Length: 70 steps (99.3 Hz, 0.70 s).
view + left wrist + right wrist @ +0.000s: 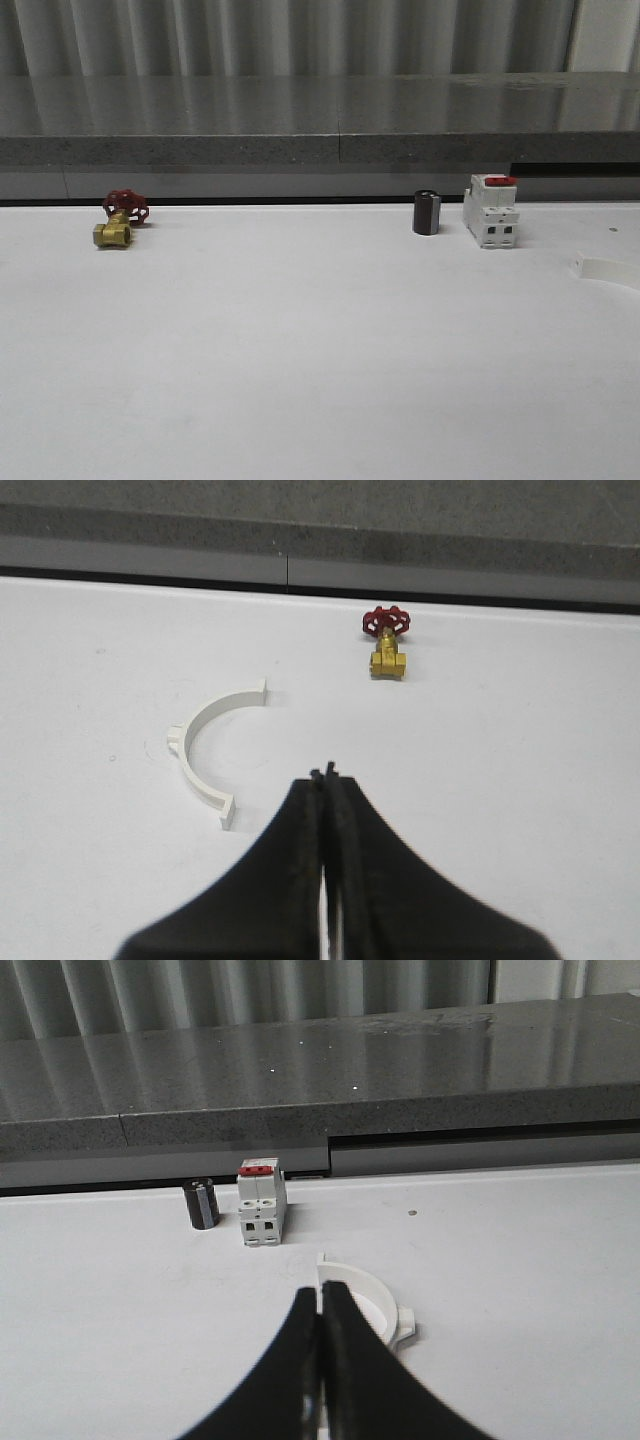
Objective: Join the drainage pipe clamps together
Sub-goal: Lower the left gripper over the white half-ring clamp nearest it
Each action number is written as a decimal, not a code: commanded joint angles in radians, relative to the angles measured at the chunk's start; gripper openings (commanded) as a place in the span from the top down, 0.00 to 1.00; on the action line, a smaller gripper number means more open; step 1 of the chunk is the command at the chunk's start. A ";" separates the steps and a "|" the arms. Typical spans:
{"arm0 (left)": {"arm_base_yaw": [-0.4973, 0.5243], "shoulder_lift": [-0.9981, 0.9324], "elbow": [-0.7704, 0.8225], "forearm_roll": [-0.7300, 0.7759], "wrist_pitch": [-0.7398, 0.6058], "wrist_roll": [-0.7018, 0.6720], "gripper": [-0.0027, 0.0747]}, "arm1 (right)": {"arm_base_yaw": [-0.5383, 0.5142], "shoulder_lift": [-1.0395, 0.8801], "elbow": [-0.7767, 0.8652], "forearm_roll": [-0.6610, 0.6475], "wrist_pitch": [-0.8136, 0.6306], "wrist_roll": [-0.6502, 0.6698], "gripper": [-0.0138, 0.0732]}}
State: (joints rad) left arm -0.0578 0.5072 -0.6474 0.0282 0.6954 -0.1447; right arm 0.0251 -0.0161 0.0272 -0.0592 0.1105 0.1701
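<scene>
One drainage pipe clamp (pixel 188 752), a white half ring with small end tabs, lies flat on the white table (pixel 480 780) in the left wrist view. My left gripper (pixel 325 775) hangs shut and empty just short of it, a little to one side. The other clamp half (pixel 387 1298) lies right beyond my right gripper (pixel 322 1290), which is also shut with nothing in it; its black fingers (pixel 350 1350) hide part of that band. In the front view this second clamp (pixel 610 270) sits at the table's right edge.
A brass valve with a red handwheel (pixel 120 220) stands at the back left. A black cylinder (pixel 427 212) and a white breaker block with a red top (pixel 490 210) stand at the back right. A grey ledge (pixel 320 130) runs behind the table.
</scene>
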 commanded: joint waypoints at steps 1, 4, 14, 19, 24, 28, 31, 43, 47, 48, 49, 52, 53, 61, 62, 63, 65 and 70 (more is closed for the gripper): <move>-0.010 0.069 -0.068 -0.012 -0.037 -0.009 0.99 | -0.001 -0.015 -0.015 -0.004 -0.074 -0.012 0.98; -0.010 0.089 -0.073 -0.012 -0.040 -0.002 0.99 | -0.001 -0.015 -0.015 -0.004 -0.074 -0.012 0.98; -0.010 0.139 -0.077 -0.010 -0.046 0.003 0.99 | -0.001 -0.015 -0.015 -0.004 -0.074 -0.012 0.98; -0.010 0.161 -0.077 -0.010 -0.034 0.003 0.95 | -0.001 -0.015 -0.015 -0.004 -0.074 -0.012 0.98; -0.010 0.183 -0.077 -0.010 -0.021 0.003 0.87 | -0.001 -0.015 -0.015 -0.004 -0.074 -0.012 0.98; -0.010 0.199 -0.077 -0.010 -0.011 0.003 0.76 | -0.001 -0.015 -0.015 -0.004 -0.074 -0.012 0.98; -0.010 0.210 -0.077 -0.012 -0.005 0.003 0.68 | -0.001 -0.015 -0.015 -0.004 -0.074 -0.012 0.98; -0.010 0.247 -0.077 -0.012 -0.002 0.003 0.31 | -0.001 -0.015 -0.015 -0.004 -0.074 -0.012 0.98; -0.010 0.258 -0.077 -0.021 -0.009 0.001 0.25 | -0.001 -0.015 -0.015 -0.004 -0.074 -0.012 0.98; -0.010 0.260 -0.077 -0.028 -0.009 0.001 0.24 | -0.001 -0.015 -0.015 -0.004 -0.074 -0.012 0.98; -0.010 0.264 -0.077 -0.028 -0.009 0.001 0.23 | -0.001 -0.015 -0.015 -0.004 -0.074 -0.012 0.98; -0.010 0.271 -0.077 -0.049 -0.009 0.001 0.22 | -0.001 -0.015 -0.015 -0.004 -0.074 -0.012 0.98; -0.010 0.273 -0.077 -0.049 -0.009 0.001 0.22 | -0.001 -0.015 -0.015 -0.004 -0.074 -0.012 0.98; -0.010 0.310 -0.077 -0.049 -0.009 0.001 0.23 | -0.001 -0.015 -0.015 -0.004 -0.074 -0.012 0.98; -0.008 0.314 -0.077 -0.043 -0.009 0.001 0.23 | -0.001 -0.015 -0.015 -0.004 -0.074 -0.012 0.98; -0.008 0.324 -0.079 -0.041 -0.011 0.001 0.23 | -0.001 -0.015 -0.015 -0.004 -0.074 -0.012 0.98; -0.005 0.341 -0.082 -0.037 -0.011 0.001 0.23 | -0.001 -0.015 -0.015 -0.004 -0.074 -0.012 0.98; 0.007 0.385 -0.093 -0.020 -0.016 0.001 0.23 | -0.001 -0.015 -0.015 -0.004 -0.074 -0.012 0.98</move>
State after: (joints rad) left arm -0.0578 0.8343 -0.6954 0.0000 0.7436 -0.1411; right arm 0.0251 -0.0161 0.0272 -0.0592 0.1105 0.1701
